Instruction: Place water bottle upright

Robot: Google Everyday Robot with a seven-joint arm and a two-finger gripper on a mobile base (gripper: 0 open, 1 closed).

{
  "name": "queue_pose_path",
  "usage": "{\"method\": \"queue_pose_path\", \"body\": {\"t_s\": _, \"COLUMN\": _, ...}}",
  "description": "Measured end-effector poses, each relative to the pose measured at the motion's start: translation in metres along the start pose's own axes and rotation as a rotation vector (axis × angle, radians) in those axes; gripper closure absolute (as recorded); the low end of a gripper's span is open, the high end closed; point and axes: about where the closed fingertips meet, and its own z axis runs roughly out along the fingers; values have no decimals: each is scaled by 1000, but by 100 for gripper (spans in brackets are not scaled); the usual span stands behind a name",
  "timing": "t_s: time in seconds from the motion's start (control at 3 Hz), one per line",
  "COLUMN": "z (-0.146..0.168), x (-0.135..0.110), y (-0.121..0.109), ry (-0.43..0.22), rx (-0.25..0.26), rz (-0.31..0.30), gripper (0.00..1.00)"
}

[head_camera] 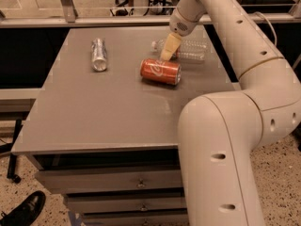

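Note:
The water bottle [190,51] lies on its side near the far right of the grey table [108,107]. It is clear ribbed plastic, and its white cap [154,45] points left. My gripper [168,54] hangs tip-down from the arm just in front of the bottle's neck end, between the bottle and the orange soda can [161,71]. The gripper covers part of the bottle's neck. I cannot tell whether it touches the bottle or the can.
The orange soda can lies on its side just in front of the bottle. A silver can [99,54] lies on its side at the far left. My arm [244,55] arcs over the table's right edge. Drawers [117,182] sit below the tabletop.

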Motion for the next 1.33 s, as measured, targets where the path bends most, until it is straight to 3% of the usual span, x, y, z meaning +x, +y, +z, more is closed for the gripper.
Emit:
{"method": "queue_pose_path", "body": {"t_s": 0.33, "z": 10, "x": 1, "y": 6, "ry": 26, "rx": -37, "rz": -3, "gripper": 0}}
{"method": "queue_pose_path", "body": {"t_s": 0.67, "z": 17, "x": 2, "y": 7, "ry": 43, "rx": -52, "rz": -3, "gripper": 9}}
{"method": "queue_pose_path", "body": {"t_s": 1.33, "z": 8, "x": 9, "y": 0, "ry": 48, "rx": -32, "rz": 14, "gripper": 57}}
